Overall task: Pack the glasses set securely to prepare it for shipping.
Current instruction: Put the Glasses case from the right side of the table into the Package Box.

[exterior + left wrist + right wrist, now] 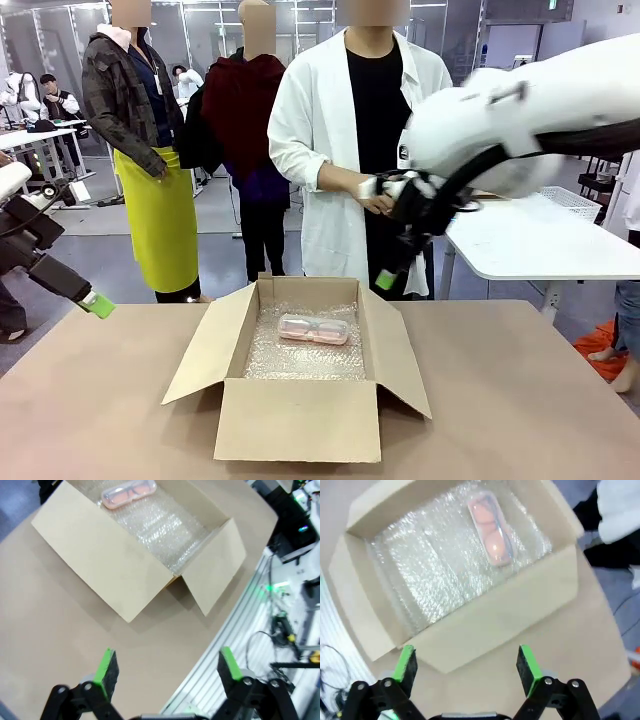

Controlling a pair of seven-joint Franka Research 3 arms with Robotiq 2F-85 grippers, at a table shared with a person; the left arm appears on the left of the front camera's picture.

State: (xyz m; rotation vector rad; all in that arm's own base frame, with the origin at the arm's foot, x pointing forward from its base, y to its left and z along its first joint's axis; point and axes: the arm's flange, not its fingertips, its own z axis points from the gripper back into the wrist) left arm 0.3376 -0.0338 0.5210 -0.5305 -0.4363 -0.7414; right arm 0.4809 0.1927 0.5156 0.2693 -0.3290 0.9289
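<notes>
Scanning for print, you get only a small dark mark (403,153) on the right arm's white shell, too small to read. The box and the case carry no lettering you can make out.

Container: one cardboard box (300,425) sits mid-desk (520,400), open on top, with all four flaps spread outward. Its floor is lined with bubble wrap (300,362).

Contents: the pink glasses case (313,329) lies flat on the wrap, close to the far wall and a little right of centre as you look across. In the right wrist view the outline of a frame shows through its translucent lid.

Left pincer (165,666): jaws spread wide, green pads well apart, nothing between them and nothing touched. It hangs over bare desk beside the box, off the robot's left, with one side flap and the box's wall ahead of it.

Right pincer (466,664): jaws also wide apart, empty, touching nothing. It hovers to the right of the box and looks down past a side wall onto the wrap and the case.

Far side: a person in a white coat (320,130) stands behind the box, hands (372,196) together at waist height, just beside the right arm's wrist. What the hands hold, you cannot tell.
</notes>
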